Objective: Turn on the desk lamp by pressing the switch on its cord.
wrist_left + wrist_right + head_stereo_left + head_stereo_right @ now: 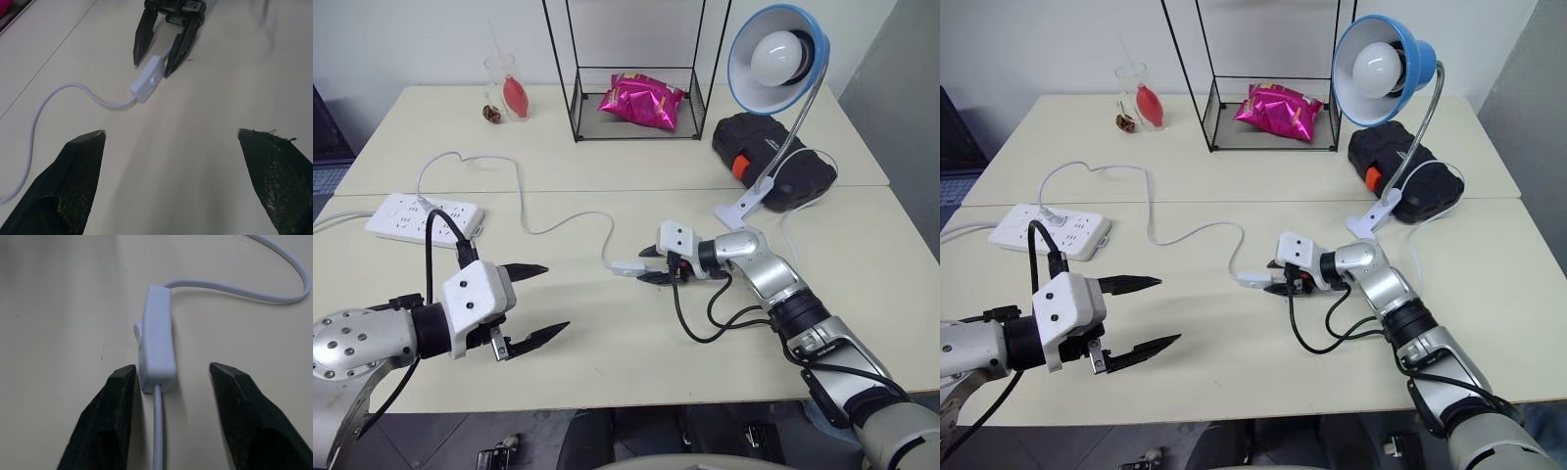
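The pale desk (636, 362) carries everything. At its back stands a black wire-frame rack (636, 73) with a pink foil bag (641, 101) lying inside. To the right of it the desk lamp (778, 59) rises on its silver gooseneck from a white clip base set just in front of a black case (773, 157); its bulb looks unlit, though the white glass makes that hard to judge. A white power strip (423, 217) lies at the desk's left side, with a clear glass (509, 88) far behind it.

The left gripper (533, 305) hovers over the near left part of the desk with its two black fingers spread wide, nothing between them.

The cord (524, 196) winds from the power strip across the desk toward the middle. The right gripper (168, 374) reaches in from the right, low at the desk's centre, its fingers partly drawn in on either side of the switch (155, 345). In the right wrist view one finger (115, 401) sits right against the switch's end, while the other stands a little apart from it. The switch lies flat on the desk, well apart from the lamp.
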